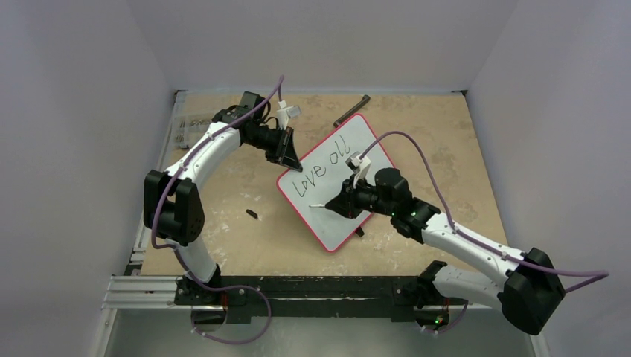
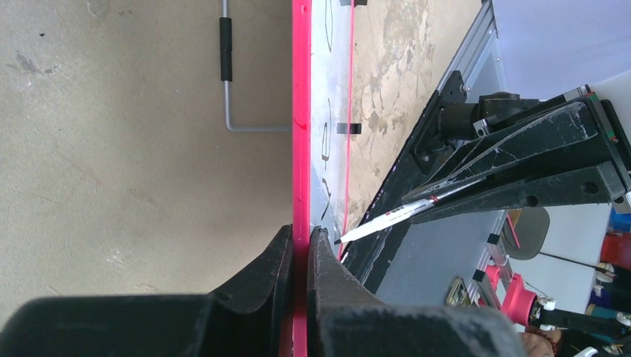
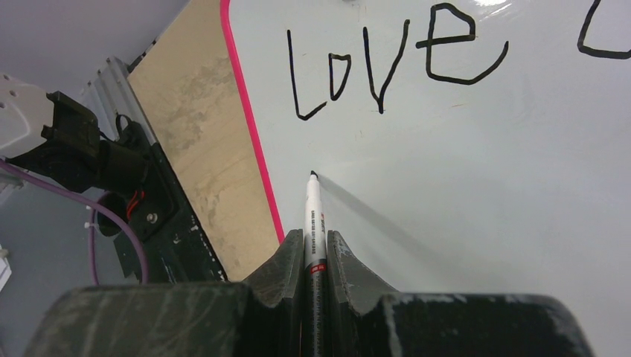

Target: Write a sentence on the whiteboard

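The whiteboard [image 1: 338,167], white with a red-pink rim, lies slanted mid-table. Black marker words "Love all" [image 1: 321,168] run along its upper part; the right wrist view shows "Love" [image 3: 387,63]. My left gripper [image 1: 292,158] is shut on the board's upper-left rim [image 2: 300,149]. My right gripper [image 1: 336,204] is shut on a white marker [image 3: 313,216], whose black tip rests at the board surface below the "L", near the left rim. The marker [image 2: 387,218] also shows in the left wrist view.
A small black cap [image 1: 252,215] lies on the table left of the board. A dark rod-shaped tool [image 1: 351,110] lies beyond the board's far corner. Small parts [image 1: 187,123] sit at the far left table edge.
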